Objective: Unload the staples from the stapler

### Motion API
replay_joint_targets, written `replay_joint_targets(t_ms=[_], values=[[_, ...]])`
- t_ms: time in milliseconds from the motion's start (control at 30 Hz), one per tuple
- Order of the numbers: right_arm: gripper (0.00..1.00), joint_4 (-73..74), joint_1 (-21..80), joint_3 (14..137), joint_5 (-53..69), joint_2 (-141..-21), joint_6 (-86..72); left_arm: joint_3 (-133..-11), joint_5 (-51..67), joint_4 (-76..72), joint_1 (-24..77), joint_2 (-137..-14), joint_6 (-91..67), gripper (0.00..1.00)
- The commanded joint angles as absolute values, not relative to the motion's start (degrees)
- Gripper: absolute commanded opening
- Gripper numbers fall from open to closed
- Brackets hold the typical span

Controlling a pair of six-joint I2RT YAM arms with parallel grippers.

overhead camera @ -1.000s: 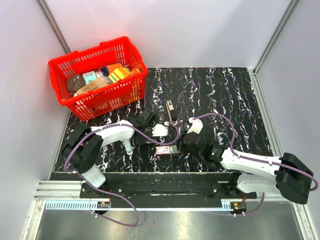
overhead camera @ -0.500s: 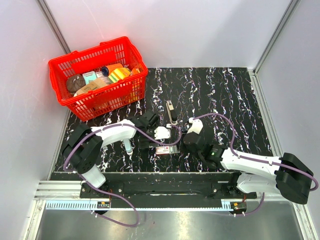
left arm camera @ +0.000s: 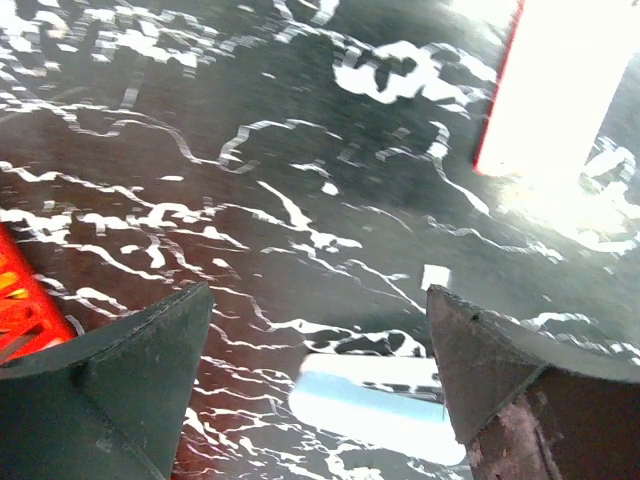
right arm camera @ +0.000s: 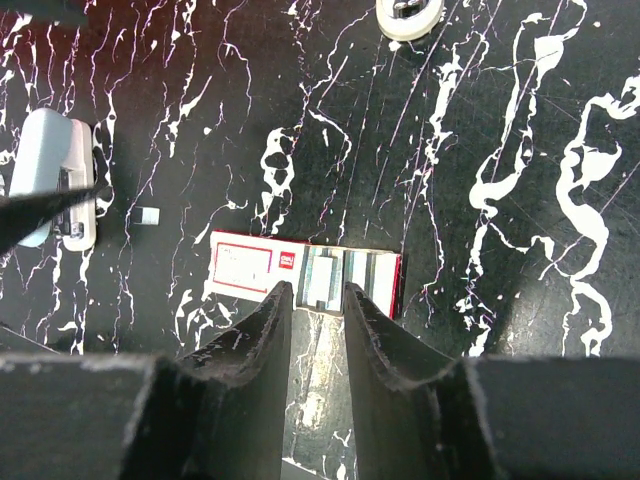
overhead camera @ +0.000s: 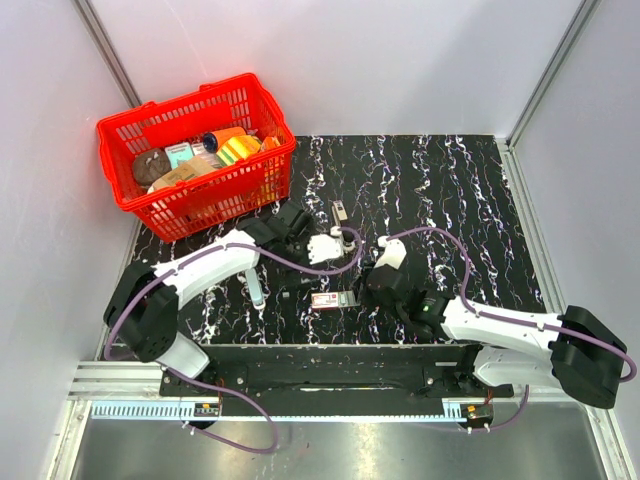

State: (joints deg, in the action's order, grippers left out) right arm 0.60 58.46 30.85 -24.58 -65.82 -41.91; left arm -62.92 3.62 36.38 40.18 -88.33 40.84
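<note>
The left gripper's (left arm camera: 318, 295) jaws stand wide apart with nothing between them. Through the gap its wrist camera shows bare counter and, low in the view, part of a pale blue-white bar (left arm camera: 370, 400). The right gripper's (right arm camera: 315, 298) jaws are drawn close, leaving only a narrow slit, and nothing is seen clamped there. The fingertips (right arm camera: 272, 300) hang over the near long side of a small red-and-white box (right arm camera: 245, 268). The box's middle shows silvery strips in line with the slit. Whether the tips touch the box cannot be told.

The stapler (overhead camera: 340, 211) lies on the black, white-veined counter (overhead camera: 450, 200), near its middle and a little left of centre. It sits just beyond the white housing at the left arm's wrist, which hides its near end. Neither gripper has hold of it.

From above, the red-and-white box lies close to the near edge, about halfway along it, with the right gripper at its right end. The pale blue-white bar lies to the left of the box and apart from it, its long side running from near edge to far edge. A tiny white chip (right arm camera: 150, 214) rests on the counter between bar and box.

A red plastic basket (overhead camera: 262, 190) holding assorted packaged goods stands in the far left corner of the counter.
</note>
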Motion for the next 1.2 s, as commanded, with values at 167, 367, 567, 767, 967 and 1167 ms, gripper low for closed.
replay_joint_targets(t_ms=[167, 367, 567, 767, 967, 1167], values=[[0.33, -1.7, 58.3, 30.5, -27.1, -63.6, -42.7, -59.2, 12.7, 43.7, 40.3, -88.0, 45.9, 0.9], [0.33, -1.8, 58.3, 30.0, -27.3, -62.8, -43.2, -59.0, 13.0, 43.3, 40.3, -90.4, 45.8, 0.89], [0.33, -1.9, 58.3, 29.8, -27.9, -62.4, -43.4, -57.8, 12.0, 41.5, 40.7, -92.6, 45.2, 0.88], [0.32, -2.7, 58.3, 29.4, -27.9, -62.1, -43.9, -57.1, 9.1, 39.4, 40.8, -94.5, 44.1, 0.83], [0.31, -2.7, 58.3, 29.8, -27.7, -62.8, -43.7, -54.2, 4.0, 34.5, 42.1, -94.2, 42.3, 0.81], [0.31, -3.3, 58.3, 29.9, -26.8, -63.0, -43.2, -53.4, 2.8, 33.3, 42.5, -95.1, 40.9, 0.7]])
